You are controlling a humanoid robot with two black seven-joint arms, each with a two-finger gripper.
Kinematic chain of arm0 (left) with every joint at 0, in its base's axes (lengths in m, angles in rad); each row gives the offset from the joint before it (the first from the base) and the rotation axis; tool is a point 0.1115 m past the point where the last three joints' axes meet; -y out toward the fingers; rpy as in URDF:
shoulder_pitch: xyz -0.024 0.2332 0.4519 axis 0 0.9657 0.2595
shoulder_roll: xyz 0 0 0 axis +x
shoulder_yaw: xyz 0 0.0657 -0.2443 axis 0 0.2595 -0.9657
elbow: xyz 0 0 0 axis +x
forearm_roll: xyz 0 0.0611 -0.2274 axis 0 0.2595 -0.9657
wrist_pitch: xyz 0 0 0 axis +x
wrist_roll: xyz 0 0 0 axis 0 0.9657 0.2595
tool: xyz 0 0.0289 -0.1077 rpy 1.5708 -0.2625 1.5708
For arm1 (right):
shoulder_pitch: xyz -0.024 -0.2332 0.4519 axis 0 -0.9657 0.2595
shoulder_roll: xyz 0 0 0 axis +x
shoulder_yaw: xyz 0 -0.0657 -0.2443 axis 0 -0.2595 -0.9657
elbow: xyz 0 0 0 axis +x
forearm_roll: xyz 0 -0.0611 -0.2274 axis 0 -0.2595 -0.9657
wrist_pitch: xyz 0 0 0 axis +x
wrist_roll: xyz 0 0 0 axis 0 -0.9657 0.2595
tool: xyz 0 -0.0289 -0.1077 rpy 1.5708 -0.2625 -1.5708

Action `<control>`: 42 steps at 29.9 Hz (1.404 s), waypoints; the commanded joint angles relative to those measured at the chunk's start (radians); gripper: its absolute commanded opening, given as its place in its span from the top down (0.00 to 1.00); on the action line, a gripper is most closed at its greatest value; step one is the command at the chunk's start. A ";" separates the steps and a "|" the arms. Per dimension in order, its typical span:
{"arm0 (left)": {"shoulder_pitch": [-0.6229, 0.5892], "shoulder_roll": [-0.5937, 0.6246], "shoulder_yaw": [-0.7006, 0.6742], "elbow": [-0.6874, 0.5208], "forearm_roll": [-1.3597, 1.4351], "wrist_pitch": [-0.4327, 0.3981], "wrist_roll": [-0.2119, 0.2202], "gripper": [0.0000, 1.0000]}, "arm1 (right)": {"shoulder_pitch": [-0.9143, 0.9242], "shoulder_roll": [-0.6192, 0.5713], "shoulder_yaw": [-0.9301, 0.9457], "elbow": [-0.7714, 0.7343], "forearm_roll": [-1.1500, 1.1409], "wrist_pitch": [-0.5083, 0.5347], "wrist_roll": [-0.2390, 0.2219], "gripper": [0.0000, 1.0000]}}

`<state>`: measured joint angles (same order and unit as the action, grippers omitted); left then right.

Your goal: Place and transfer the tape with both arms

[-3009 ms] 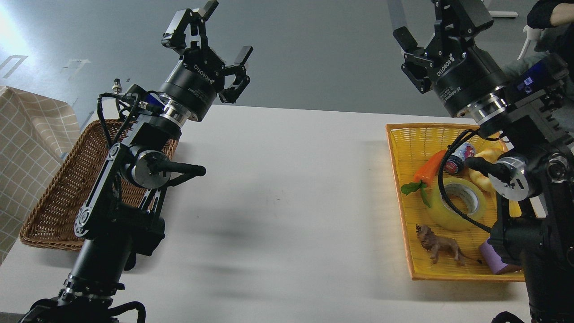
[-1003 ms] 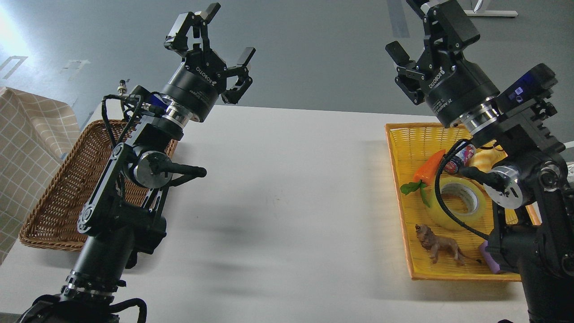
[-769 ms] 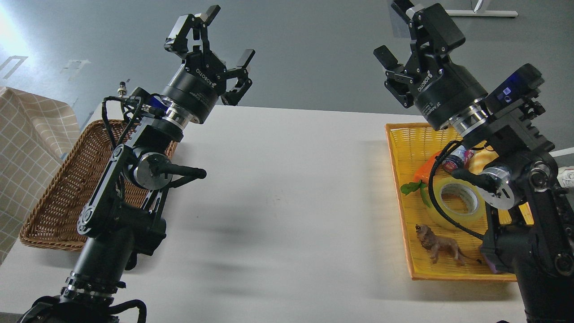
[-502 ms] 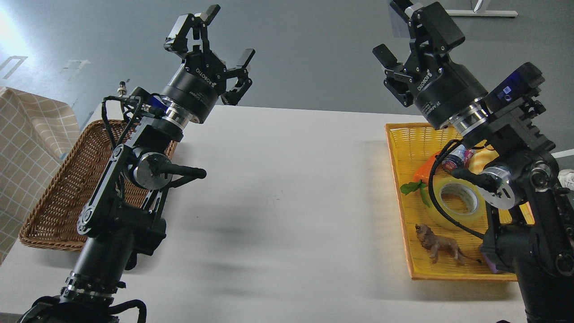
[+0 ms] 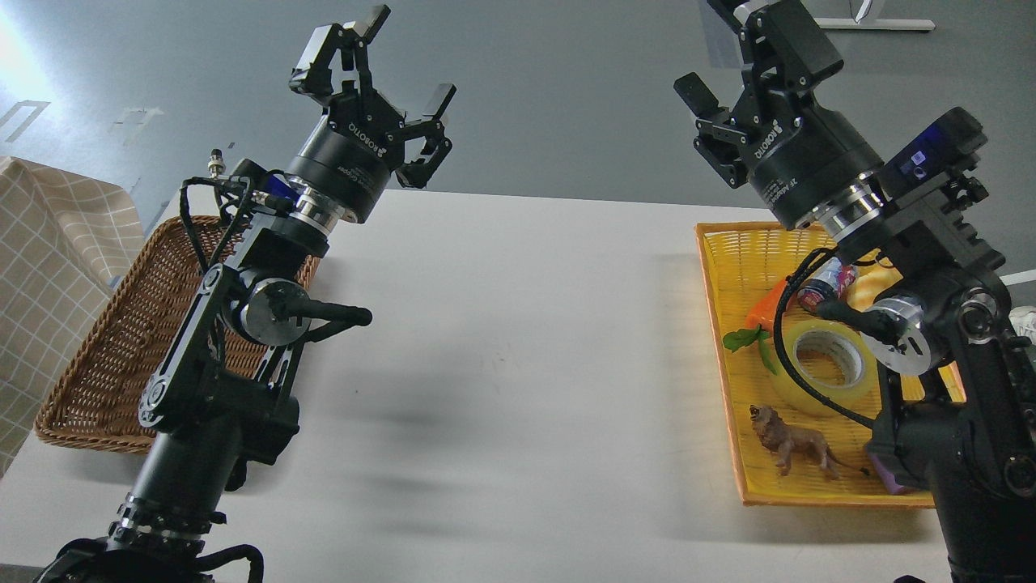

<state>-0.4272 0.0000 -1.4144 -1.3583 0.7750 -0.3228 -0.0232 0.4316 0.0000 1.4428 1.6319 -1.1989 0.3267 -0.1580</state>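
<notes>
The tape [image 5: 862, 372], a translucent yellow roll with a grey-white core, lies flat in the yellow basket [image 5: 714, 324] at the right of the table. A black cable of my right arm crosses in front of it. My right gripper [image 5: 712, 44] is open and empty, raised high above the basket's far end and pointing up and left; its upper finger reaches the frame's top edge. My left gripper [image 5: 409, 57] is open and empty, raised above the table's far left, away from the tape.
The yellow basket also holds a toy carrot [image 5: 769, 304], a small bottle [image 5: 821, 283], a bread toy [image 5: 881, 283], a toy lion [image 5: 793, 445] and a purple object [image 5: 886, 479]. A brown wicker basket [image 5: 113, 348] sits at the left. Checked cloth [image 5: 48, 267] is beyond it.
My right gripper has swung left and a little lower over the last second, then all but stopped. My left gripper has hardly moved. The tape has not moved.
</notes>
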 commanded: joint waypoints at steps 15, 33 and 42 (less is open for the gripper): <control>0.013 0.000 -0.009 -0.001 -0.002 -0.041 -0.073 0.01 | -0.016 0.000 0.079 -0.014 0.013 0.086 0.179 0.00; 0.030 0.000 0.000 0.001 -0.045 -0.084 -0.113 0.01 | -0.024 0.000 0.194 -0.001 0.062 0.087 0.207 0.00; 0.051 0.000 0.005 0.008 -0.042 -0.071 -0.106 0.01 | -0.013 0.000 0.174 -0.004 0.021 0.092 0.193 0.00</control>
<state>-0.3805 0.0000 -1.4108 -1.3535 0.7310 -0.3987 -0.1304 0.4155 0.0000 1.6223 1.6247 -1.1434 0.4166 0.0393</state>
